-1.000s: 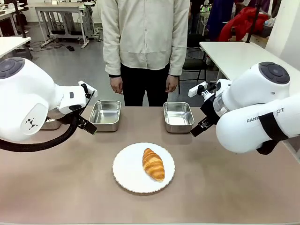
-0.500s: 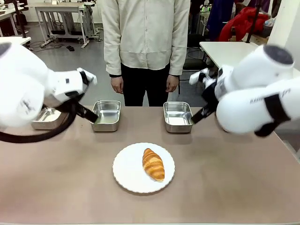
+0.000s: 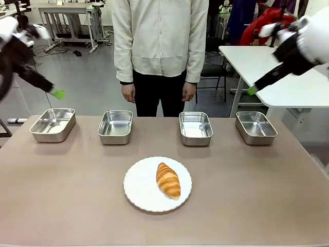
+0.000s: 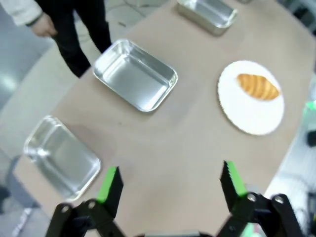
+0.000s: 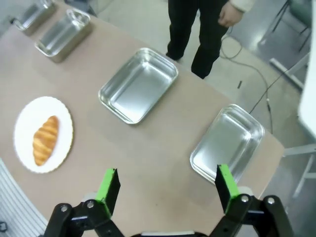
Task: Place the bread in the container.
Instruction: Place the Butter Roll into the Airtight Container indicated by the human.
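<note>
Bread (image 3: pixel 168 180) on white plate (image 3: pixel 139 193). Four steel pans (image 3: pixel 117 126) in row at plate's 12 o'clock. Left gripper (image 4: pixel 171 182) and right gripper (image 5: pixel 168 185) high over table (image 3: pixel 257 206), both released.

White plate (image 3: pixel 139 186) — centre of table (image 3: pixel 61 198), person (image 3: pixel 159 41) beyond.

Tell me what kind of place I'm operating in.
Most likely a robotics lab or workshop, not a kitchen: metal-framed workbenches stand behind the person, cables trail over the grey floor, and a white work table stands alongside.
</note>
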Robot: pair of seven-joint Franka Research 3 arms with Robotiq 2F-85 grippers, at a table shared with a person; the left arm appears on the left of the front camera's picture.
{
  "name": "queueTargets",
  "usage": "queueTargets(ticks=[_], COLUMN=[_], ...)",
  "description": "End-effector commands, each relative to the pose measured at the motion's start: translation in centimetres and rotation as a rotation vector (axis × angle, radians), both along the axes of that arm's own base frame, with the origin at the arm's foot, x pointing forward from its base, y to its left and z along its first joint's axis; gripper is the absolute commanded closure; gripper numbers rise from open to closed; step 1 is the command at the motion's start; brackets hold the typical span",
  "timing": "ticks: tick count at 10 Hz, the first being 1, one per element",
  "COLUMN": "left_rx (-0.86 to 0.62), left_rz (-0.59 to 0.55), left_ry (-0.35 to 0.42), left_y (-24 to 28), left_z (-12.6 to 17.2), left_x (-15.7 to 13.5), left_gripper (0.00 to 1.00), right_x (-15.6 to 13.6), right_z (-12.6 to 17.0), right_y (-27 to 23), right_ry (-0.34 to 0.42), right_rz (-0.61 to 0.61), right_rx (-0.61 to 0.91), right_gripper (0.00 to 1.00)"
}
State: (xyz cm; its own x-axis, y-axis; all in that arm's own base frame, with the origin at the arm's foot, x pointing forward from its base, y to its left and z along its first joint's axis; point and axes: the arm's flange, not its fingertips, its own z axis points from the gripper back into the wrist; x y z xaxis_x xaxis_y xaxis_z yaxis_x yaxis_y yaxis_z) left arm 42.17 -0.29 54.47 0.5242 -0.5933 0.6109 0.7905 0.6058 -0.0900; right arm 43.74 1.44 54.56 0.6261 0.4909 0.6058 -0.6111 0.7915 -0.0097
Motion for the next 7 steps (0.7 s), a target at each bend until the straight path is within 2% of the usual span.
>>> queueTargets(ticks=[1, 2, 3, 4, 5, 7], left_rx=[-0.028, -0.039, -0.022, 0.071, -0.017, -0.017], left_rz=[-0.147, -0.142, -0.151, -0.074, -0.135, -0.135], left_ry=[-0.011, -0.042, -0.118, -0.143, -0.067, -0.067], left_y=[4.4, 6.8, 7.6, 6.4, 7.7, 7.7], left_z=[0.0, 0.2, 0.1, -0.7, 0.5, 0.5], left_x=[1.6, 1.2, 0.6, 0.3, 0.0, 0.0], left_gripper=[0.00, 0.00, 0.00, 0.00, 0.00, 0.00], right_x=[0.9, 0.9, 0.5, -0.6, -0.3, -0.3], right_z=[-0.6, -1.2, -1.6, -1.9, -1.0, -1.0], right_y=[-4.8, -6.9, -7.7, -6.8, -7.6, -7.6], right_ry=[0.020, 0.012, -0.016, -0.035, -0.006, -0.006], right_rz=[0.079, 0.111, 0.136, 0.167, 0.080, 0.080], right_rx=[0.094, 0.162, 0.189, 0.150, 0.140, 0.140], right_gripper=[0.00, 0.00, 0.00, 0.00, 0.00, 0.00])
